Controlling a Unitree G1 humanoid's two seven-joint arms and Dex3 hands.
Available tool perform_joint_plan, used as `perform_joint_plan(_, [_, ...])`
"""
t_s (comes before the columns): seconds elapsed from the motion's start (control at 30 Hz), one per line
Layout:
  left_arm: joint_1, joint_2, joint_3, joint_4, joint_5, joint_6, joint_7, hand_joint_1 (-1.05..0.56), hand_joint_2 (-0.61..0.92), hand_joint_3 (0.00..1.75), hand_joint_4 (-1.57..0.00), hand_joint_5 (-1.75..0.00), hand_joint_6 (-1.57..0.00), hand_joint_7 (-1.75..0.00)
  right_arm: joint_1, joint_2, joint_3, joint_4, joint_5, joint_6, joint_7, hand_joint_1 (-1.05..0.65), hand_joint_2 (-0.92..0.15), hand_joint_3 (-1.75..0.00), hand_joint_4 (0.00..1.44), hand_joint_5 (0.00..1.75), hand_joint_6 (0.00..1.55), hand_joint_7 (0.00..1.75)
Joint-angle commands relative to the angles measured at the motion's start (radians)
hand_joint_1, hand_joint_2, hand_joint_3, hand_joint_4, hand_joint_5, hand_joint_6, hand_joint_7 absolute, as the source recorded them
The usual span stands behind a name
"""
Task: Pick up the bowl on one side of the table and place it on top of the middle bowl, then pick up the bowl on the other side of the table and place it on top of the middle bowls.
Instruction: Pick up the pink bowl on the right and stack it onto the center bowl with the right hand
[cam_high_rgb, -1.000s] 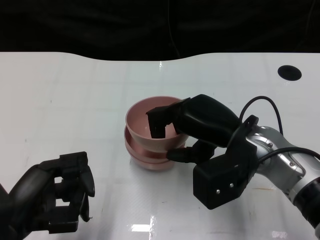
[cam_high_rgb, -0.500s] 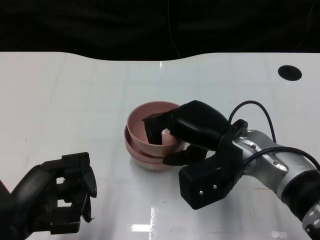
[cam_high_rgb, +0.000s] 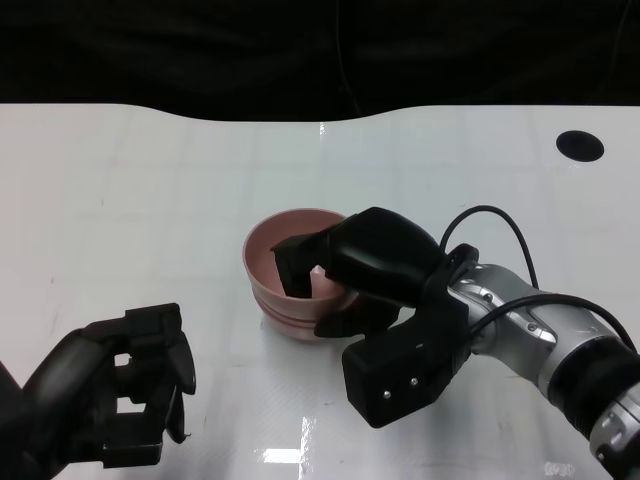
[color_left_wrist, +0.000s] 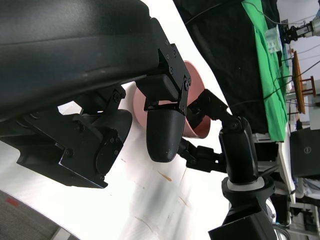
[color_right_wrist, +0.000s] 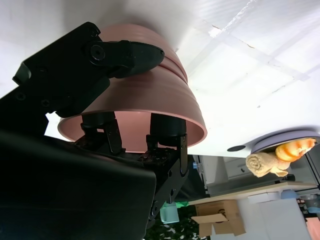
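Bowl stack gripped by your right robot hand
Your left robot hand sits open, empty, well apart; bench hole lies beyond.

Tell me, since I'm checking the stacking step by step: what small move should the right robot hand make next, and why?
Probably lower: keep its grip and ease down. The right robot hand grips the rim of the top pink bowl, fingers inside and outside, and that bowl still stands high on the bowls below, so it seems not yet fully seated. The left robot hand holds nothing.
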Motion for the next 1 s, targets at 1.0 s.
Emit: perform_joint_plan(1.0, [0.016, -0.002, -0.005, 0.003, 0.015, -0.031, 0.003, 0.22, 0.52, 1.38, -0.83, -1.68, -0.76, -1.54, -0.093, 0.028, 0.063, 0.186, -0.047, 0.031, -0.125, -0.38, -0.89, -0.27, 0.71, 1.31, 0.65, 1.12])
